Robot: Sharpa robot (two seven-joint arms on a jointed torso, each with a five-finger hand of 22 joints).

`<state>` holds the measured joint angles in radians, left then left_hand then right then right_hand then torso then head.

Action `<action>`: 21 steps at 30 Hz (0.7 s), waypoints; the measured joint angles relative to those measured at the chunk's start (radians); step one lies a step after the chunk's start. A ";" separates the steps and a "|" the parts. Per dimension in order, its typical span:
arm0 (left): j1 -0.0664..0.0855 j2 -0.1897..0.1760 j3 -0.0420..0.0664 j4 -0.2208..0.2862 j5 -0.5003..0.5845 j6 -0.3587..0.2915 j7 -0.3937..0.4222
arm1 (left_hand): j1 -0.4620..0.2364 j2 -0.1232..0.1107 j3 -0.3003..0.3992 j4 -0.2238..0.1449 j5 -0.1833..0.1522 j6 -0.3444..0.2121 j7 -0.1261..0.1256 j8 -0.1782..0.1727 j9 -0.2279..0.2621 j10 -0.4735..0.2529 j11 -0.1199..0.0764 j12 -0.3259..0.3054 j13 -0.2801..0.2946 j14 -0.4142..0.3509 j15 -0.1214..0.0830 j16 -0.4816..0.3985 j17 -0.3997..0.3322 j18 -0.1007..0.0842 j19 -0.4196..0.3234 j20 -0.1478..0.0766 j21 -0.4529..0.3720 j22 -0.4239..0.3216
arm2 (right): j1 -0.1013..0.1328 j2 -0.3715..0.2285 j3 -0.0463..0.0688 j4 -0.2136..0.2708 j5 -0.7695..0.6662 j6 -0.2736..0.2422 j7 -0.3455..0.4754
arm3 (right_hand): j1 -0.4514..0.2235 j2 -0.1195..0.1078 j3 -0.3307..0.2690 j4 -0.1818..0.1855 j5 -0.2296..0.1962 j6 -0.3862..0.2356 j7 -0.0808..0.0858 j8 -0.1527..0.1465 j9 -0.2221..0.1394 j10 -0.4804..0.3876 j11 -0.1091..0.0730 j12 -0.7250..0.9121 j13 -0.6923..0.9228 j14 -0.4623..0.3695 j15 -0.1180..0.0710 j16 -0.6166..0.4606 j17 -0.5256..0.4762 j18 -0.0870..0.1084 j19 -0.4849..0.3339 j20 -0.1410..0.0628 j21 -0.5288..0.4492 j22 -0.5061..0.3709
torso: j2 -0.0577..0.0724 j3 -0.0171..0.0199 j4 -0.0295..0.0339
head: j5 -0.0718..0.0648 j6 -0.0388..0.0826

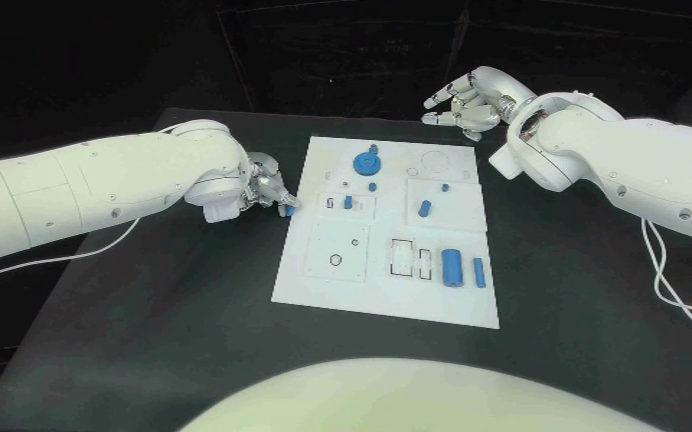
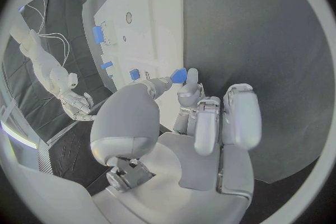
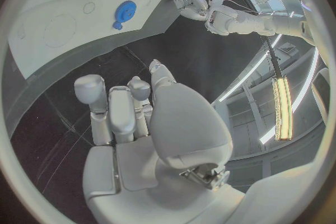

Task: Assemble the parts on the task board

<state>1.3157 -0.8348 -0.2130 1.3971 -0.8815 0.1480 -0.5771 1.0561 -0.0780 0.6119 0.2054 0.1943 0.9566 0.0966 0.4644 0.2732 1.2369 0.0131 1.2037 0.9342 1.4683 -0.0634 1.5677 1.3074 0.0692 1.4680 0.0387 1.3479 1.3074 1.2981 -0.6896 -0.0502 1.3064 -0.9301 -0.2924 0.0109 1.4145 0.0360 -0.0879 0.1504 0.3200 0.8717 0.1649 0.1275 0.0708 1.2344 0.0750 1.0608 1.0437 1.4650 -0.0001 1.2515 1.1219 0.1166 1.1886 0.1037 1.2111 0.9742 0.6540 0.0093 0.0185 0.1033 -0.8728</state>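
The task board [image 1: 325, 272] lies in the middle of the black table [image 1: 577, 282], its long side running from near to far. The left hand [image 1: 264, 188] sits just beside the board's left edge, about level with its far half, and pinches a small blue part [image 2: 179, 75] between thumb and a fingertip; the other fingers curl in beside it. In the head view that part [image 1: 287, 209] shows right at the board's edge.

The right hand [image 1: 464, 104] hovers above the table beyond the board's far right corner, well apart from the parts. It holds nothing, and its fingers are spread and loosely bent.

On the board, a round blue gear [image 1: 368, 163] stands near the far edge, left of a pale ring outline. A short blue peg [image 1: 424, 208] lies in the middle right area. A blue cylinder [image 1: 451, 267] and a thinner blue bar [image 1: 479, 272] lie side by side near the right edge, in the near half.
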 measured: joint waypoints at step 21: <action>-0.001 -0.027 -0.001 0.011 0.001 -0.022 0.025 | 0.007 -0.019 -0.002 -0.057 0.000 0.023 0.005 -0.039 -0.026 0.027 -0.002 0.024 0.051 -0.001 0.001 0.000 0.000 0.000 0.000 0.000 0.020 0.000 | 0.000 -0.004 0.000 0.002 0.001 0.001 0.000 | 0.000 0.000 0.000 0.000 0.000 0.000 0.000 0.000 0.000 0.000 0.000 0.000 0.000 0.000 0.000 0.000 0.000 0.000 0.000 0.000 0.000 0.000 | -0.001 0.0001 0.0002 | 0.003 0.000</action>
<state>1.3145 -0.8622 -0.2142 1.4081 -0.8802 0.1264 -0.5519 1.0632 -0.0975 0.6099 0.1487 0.1942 0.9794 0.1013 0.4259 0.2472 1.2643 0.0114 1.2279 0.9855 1.4669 -0.0620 1.5677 1.3074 0.0693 1.4680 0.0387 1.3674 1.3073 1.2981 -0.6935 -0.0502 1.3084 -0.9296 -0.2910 0.0113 1.4145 0.0360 -0.0879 0.1504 0.3200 0.8717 0.1649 0.1275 0.0708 1.2344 0.0750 1.0608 1.0438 1.4650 -0.0001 1.2515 1.1218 0.1165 1.1886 0.1037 1.2111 0.9742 0.6534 0.0094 0.0187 0.1065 -0.8728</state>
